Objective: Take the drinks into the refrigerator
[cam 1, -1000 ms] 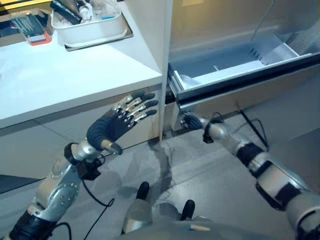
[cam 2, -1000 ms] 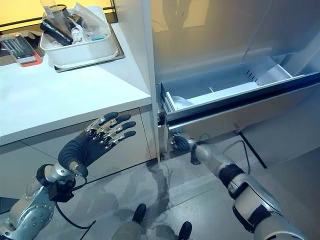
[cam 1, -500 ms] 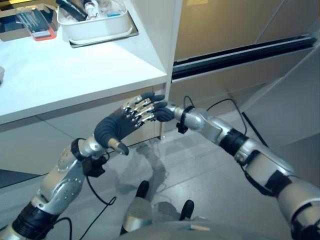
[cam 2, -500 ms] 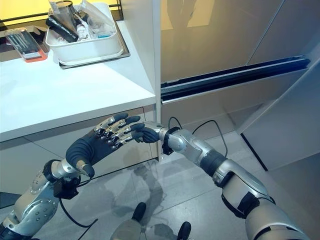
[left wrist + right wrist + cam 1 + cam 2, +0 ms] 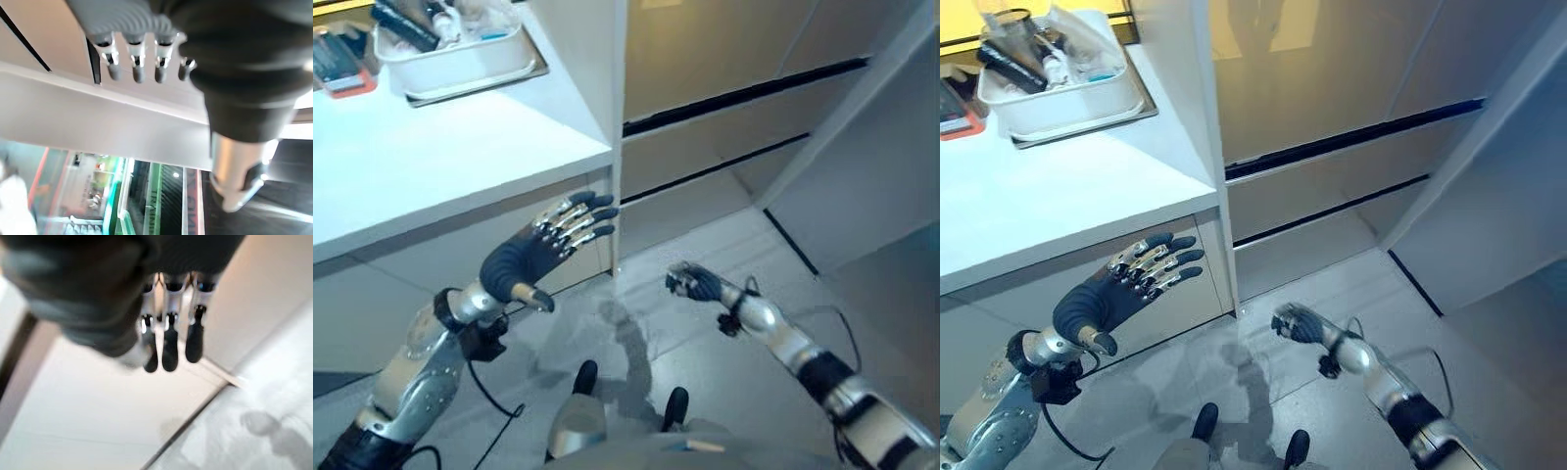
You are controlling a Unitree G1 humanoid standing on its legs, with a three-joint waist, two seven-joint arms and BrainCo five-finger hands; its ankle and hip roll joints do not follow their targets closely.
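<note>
A white counter (image 5: 431, 166) ran along the left. At its far end stood a white tub (image 5: 1058, 106) on a metal tray (image 5: 524, 72), crowded with a dark tube and clear packets. Just beside it lay an orange-edged case (image 5: 340, 70). Grey tiled floor (image 5: 1263, 343) stretched below.

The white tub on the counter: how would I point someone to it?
Start at the white counter left of the refrigerator's drawer fronts. At its far end a white tub sits on a metal tray. It is the one deep container there, crammed with dark tubes and clear wrappers.
</note>
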